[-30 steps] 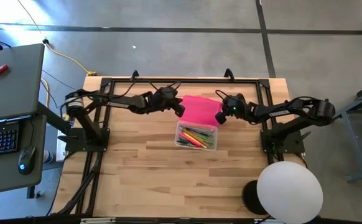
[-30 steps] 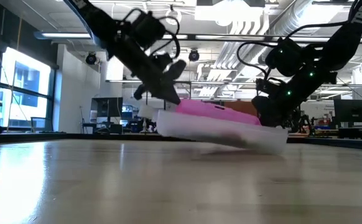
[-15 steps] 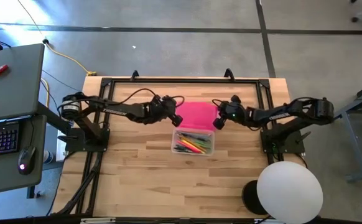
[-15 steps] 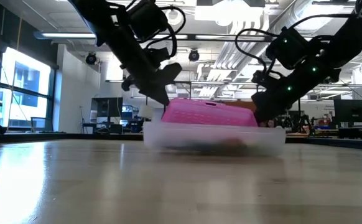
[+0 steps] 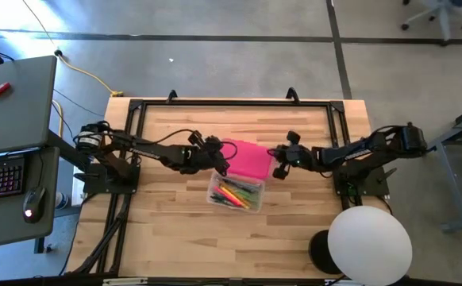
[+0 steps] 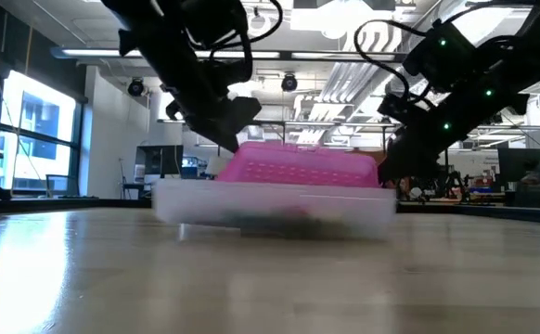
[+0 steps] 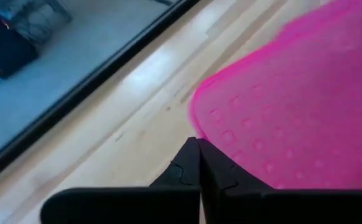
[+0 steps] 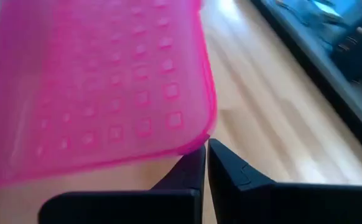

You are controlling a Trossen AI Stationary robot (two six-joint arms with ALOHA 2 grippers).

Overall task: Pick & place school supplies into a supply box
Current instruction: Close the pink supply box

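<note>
Pink lid [image 5: 247, 159] between both fingers.

Supply box [image 5: 236, 193] sits nearer the table's front, flat rather than tilted. Pink lid [image 5: 245, 159] stands open behind it. Left gripper [image 5: 223, 163] and right gripper [image 5: 276, 168] are at the lid's corners.

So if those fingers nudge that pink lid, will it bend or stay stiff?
Probably it flexes a little: the pink lid looks thin, with a translucent edge. It seems light, so a nudge would likely swing it rather than resist. It appears joined to the clear box, which could slide on the smooth wooden table.
</note>
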